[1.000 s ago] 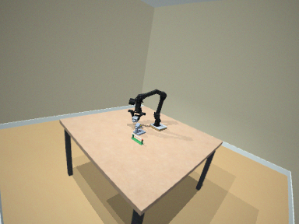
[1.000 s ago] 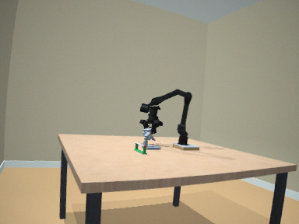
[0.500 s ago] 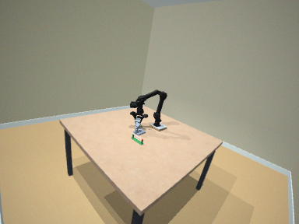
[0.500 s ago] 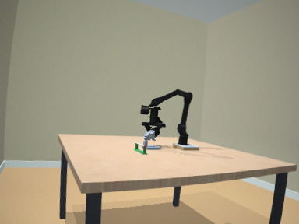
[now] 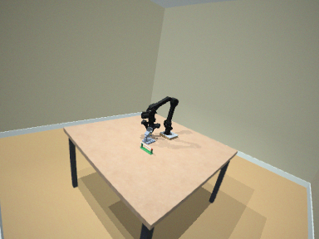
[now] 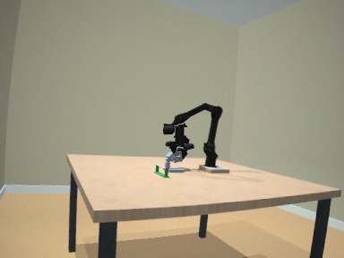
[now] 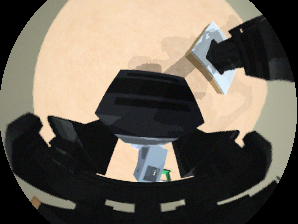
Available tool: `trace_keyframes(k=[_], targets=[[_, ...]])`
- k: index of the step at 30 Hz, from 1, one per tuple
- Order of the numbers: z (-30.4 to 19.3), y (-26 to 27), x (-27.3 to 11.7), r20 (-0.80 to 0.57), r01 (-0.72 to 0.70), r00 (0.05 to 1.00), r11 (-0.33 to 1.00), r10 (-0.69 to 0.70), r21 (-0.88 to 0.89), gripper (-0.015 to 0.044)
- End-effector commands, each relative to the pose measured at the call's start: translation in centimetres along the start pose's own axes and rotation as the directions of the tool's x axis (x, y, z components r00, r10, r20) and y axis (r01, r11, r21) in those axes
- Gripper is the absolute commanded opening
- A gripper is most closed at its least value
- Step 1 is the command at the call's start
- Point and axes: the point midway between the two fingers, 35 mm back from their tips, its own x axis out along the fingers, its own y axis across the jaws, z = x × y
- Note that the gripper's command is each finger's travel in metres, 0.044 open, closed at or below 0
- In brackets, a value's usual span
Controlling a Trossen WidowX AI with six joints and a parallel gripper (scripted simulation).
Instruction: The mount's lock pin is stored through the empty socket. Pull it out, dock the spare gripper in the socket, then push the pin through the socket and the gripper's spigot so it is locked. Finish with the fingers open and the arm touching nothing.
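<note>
The mount (image 5: 149, 141) (image 6: 176, 170) is light blue-grey, with a slanted socket; its block with a square opening also shows in the wrist view (image 7: 150, 160). My gripper (image 5: 150, 126) (image 6: 180, 150) is shut on the spare gripper, mostly dark, whose pale blue-grey edge shows in the wrist view (image 7: 145, 141) between the dark fingers. The spare gripper is right at the socket's upper end; whether its spigot is inside is too small to tell. The white lock pin (image 5: 146, 146) with a red end lies across the green rack (image 5: 146, 152) (image 6: 161, 175), clear of the socket.
The rack stands just in front of the mount. The arm's base plate (image 5: 170, 136) (image 6: 218, 169) (image 7: 225, 85) is behind and to the right of the mount in the top and exterior views. The wooden table top (image 5: 145, 187) (image 6: 143, 193) carries everything.
</note>
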Motion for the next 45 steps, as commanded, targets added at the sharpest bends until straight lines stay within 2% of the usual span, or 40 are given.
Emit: trace_keyframes(k=[1, 24, 45], targets=[[0.3, -0.6, 0.1, 0.055, -0.028, 0.998, 1.000, 0.028, -0.013, 0.0000], [1.1, -2.9, -0.4, 0.272, -0.243, 0.922, 0.958, 0.276, -0.152, 0.0000], [1.1, -4.0, -2.2, 0.303, -0.482, 0.761, 0.813, 0.573, -0.327, 0.0000]])
